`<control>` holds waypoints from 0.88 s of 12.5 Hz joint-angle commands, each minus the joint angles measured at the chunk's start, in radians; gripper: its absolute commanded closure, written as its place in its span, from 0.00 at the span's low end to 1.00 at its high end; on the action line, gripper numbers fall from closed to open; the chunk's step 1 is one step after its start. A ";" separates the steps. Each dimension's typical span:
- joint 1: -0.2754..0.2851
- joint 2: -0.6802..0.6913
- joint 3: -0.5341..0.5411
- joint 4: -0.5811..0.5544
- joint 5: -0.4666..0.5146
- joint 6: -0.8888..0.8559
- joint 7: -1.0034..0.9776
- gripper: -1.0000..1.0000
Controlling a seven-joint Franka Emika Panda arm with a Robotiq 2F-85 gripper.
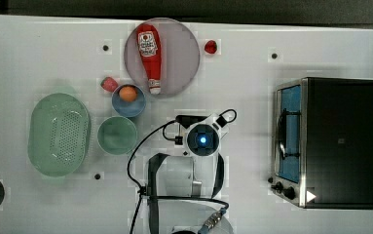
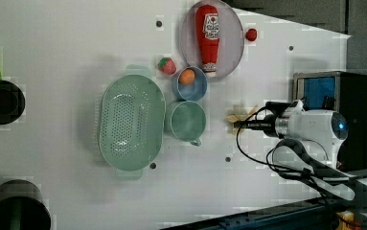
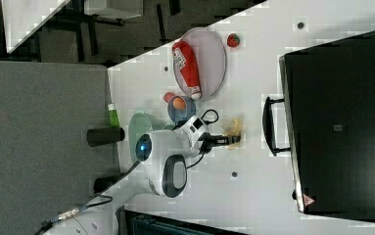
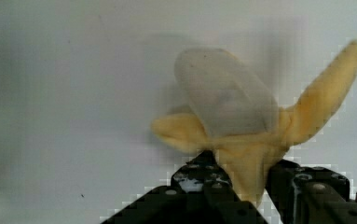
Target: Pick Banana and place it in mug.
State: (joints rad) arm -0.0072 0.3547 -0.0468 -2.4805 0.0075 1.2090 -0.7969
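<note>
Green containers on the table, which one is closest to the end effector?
The teal-green mug, the small round one with a side handle. It stands between the end effector and the larger oval perforated colander, which lies farther off.

Open table beside the pincer, crowding toward the mug

In the left view, bare table (image 2: 219,158) surrounds the gripper (image 2: 238,123); leftward stands the mug (image 2: 187,120), hemmed by blue bowl (image 2: 190,86) and colander (image 2: 131,122); the toaster oven (image 2: 334,91) blocks behind.
</note>
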 commanded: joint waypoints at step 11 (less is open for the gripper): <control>-0.032 -0.604 -0.017 0.099 -0.015 -0.618 -0.024 0.73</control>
State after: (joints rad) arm -0.0419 -0.2448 -0.0643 -2.3984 0.0086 0.5894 -0.7998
